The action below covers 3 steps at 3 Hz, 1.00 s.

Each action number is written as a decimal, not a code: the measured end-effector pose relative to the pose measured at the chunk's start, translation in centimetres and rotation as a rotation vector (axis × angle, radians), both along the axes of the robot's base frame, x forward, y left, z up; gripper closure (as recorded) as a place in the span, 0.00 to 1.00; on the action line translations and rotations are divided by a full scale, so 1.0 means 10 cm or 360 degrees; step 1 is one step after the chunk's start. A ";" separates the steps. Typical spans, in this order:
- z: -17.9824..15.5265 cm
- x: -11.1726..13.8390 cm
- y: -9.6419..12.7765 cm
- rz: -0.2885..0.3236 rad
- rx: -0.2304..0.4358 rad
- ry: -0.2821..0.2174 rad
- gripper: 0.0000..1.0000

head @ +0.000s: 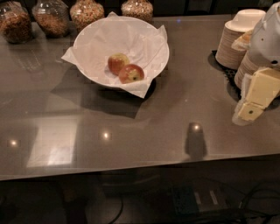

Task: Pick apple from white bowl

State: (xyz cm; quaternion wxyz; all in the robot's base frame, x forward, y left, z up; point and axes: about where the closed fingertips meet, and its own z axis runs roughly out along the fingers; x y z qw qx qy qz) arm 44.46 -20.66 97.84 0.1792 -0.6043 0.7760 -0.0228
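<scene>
The white bowl (155, 46), wide and lined with crinkled white paper, stands at the back left of the grey table. Two apples lie in it side by side. The apple (131, 73) is red with a yellow-green patch and lies nearer the front. The other apple (117, 62) is orange-red with a paler top and lies just behind and to the left of it. My gripper (255, 97), cream-coloured under a white arm, hangs at the right edge of the view, far right of the bowl and holding nothing that I can see.
Stacks of tan paper bowls (236, 39) stand on a dark mat at the back right, right behind the gripper. Several glass jars of snacks (87, 13) line the back edge behind the bowl. The table's front edge (131, 173) runs across the lower view.
</scene>
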 end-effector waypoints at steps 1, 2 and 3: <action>0.02 0.13 0.15 0.0023 0.0103 -0.0048 0.00; 0.07 0.42 0.43 0.0001 0.0301 -0.0142 0.00; 0.19 0.78 0.84 -0.0035 0.0483 -0.0239 0.00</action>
